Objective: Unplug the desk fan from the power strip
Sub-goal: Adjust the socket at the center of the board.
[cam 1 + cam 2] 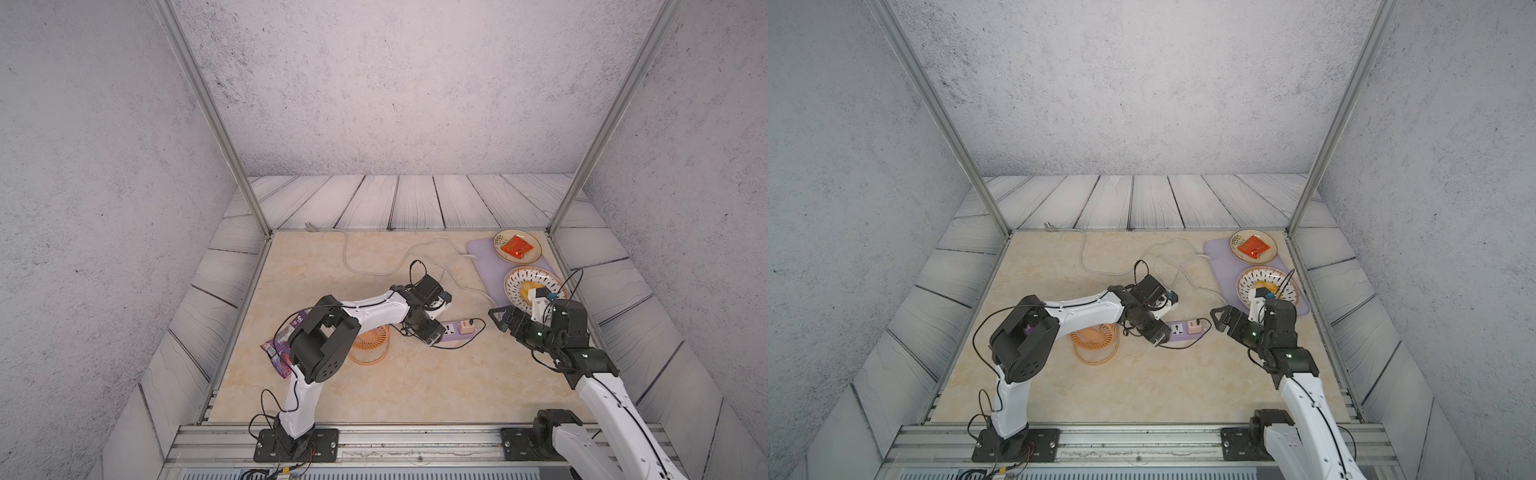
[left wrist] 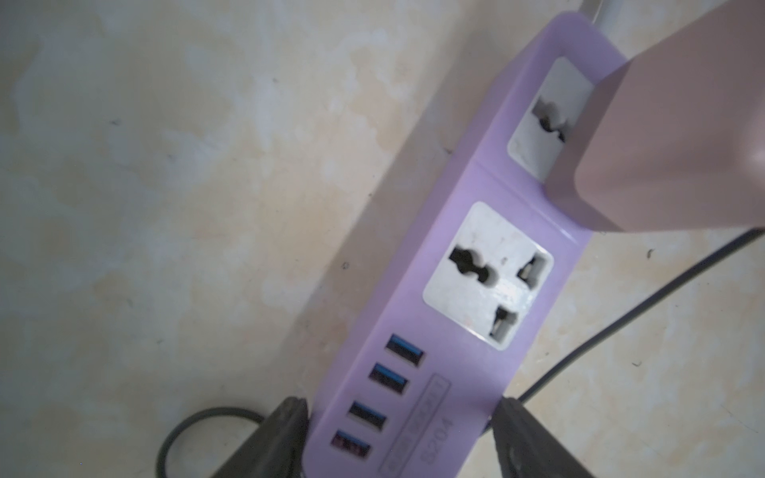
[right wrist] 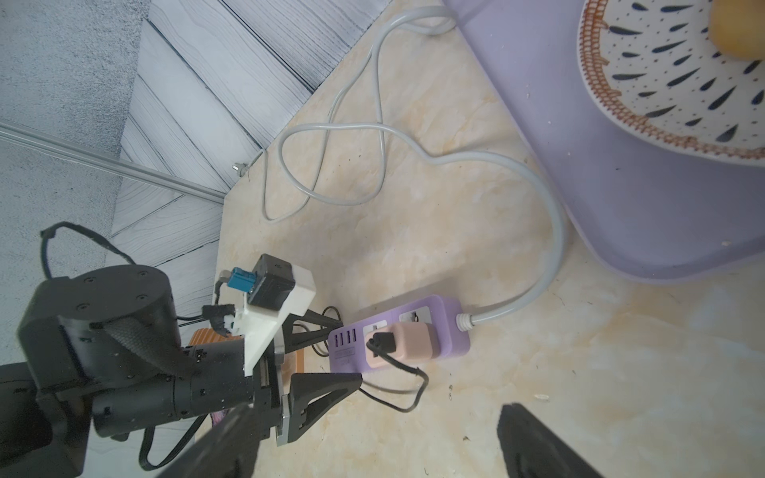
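Lavender power strip [image 1: 453, 332], mid-surface; beige plug [image 1: 466, 327] of desk fan [image 1: 374, 345] seated in its right socket. Fingers of left gripper [image 2: 401, 411] flank its USB end; clamped or not, we cannot tell. Just right, right gripper [image 1: 498, 320] hovers, fingers apart. We advise: pin strip flat, pull plug straight up.

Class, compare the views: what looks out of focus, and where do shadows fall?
Left wrist view: the plug cube is blurred; the power strip casts a soft shadow along one side. Right wrist view: the right gripper is blurred, the strip sharp. In both top views the table is evenly lit.
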Action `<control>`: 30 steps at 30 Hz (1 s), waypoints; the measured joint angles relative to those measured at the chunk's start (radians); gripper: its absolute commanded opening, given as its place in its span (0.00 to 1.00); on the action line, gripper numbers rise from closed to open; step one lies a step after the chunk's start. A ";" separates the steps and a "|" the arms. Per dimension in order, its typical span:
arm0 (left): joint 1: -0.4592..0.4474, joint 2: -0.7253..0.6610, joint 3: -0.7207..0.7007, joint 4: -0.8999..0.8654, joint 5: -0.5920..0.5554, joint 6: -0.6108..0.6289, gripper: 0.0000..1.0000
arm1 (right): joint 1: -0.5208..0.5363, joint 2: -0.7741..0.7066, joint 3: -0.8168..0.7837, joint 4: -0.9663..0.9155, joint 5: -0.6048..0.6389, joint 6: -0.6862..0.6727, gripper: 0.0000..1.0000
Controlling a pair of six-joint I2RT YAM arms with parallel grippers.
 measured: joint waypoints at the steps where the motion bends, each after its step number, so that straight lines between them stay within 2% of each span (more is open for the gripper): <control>1: 0.000 0.000 0.000 0.000 -0.002 0.004 0.69 | 0.000 -0.007 0.000 0.000 0.001 0.000 0.95; 8: -0.002 0.005 0.001 0.018 -0.006 0.023 0.59 | 0.000 -0.024 0.000 0.000 0.002 0.000 0.93; 16: -0.002 0.014 -0.003 0.071 -0.014 0.010 0.73 | 0.000 0.039 0.016 -0.066 0.021 -0.040 0.92; 18: -0.002 0.014 -0.009 0.084 -0.018 0.009 0.74 | 0.000 0.045 0.024 -0.083 0.026 -0.049 0.90; 24: -0.004 0.014 -0.023 0.101 -0.048 0.014 0.66 | 0.004 0.053 0.034 -0.087 0.024 -0.063 0.86; 30: -0.004 0.013 -0.023 0.099 -0.078 0.026 0.68 | 0.030 0.093 0.047 -0.084 0.025 -0.069 0.85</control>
